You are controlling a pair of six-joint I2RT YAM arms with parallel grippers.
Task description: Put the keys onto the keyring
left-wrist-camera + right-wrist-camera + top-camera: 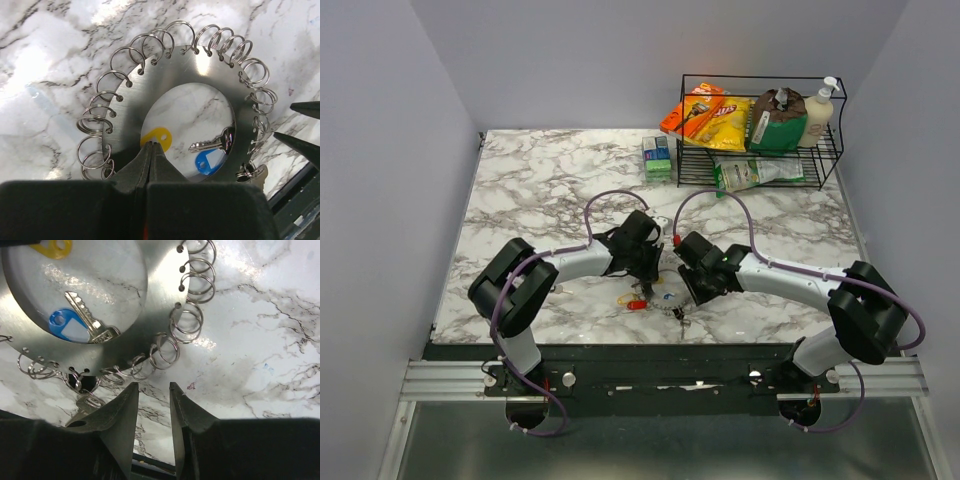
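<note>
The keyring is a flat steel ring plate (125, 107) (155, 300) (670, 300) with several wire split rings (97, 122) hooked round its rim. Through its hole I see a silver key (212, 144) (87, 320), a blue tag (207, 162) (65, 325) and a yellow key head (157, 136) (52, 247) on the marble. Another silver key (85, 402) hangs from a rim ring. My left gripper (151, 145) (648, 275) is shut, tips at the plate's inner edge by the yellow head; whether it pinches anything is hidden. My right gripper (153, 387) (692, 285) is open and holds nothing, just outside the rim.
Red and yellow keys (636, 303) lie left of the plate near the table's front edge. A black wire rack (760, 130) with snack bags and a pump bottle stands at the back right, with a small box (657, 157) beside it. The right fingertips (300, 145) show in the left wrist view.
</note>
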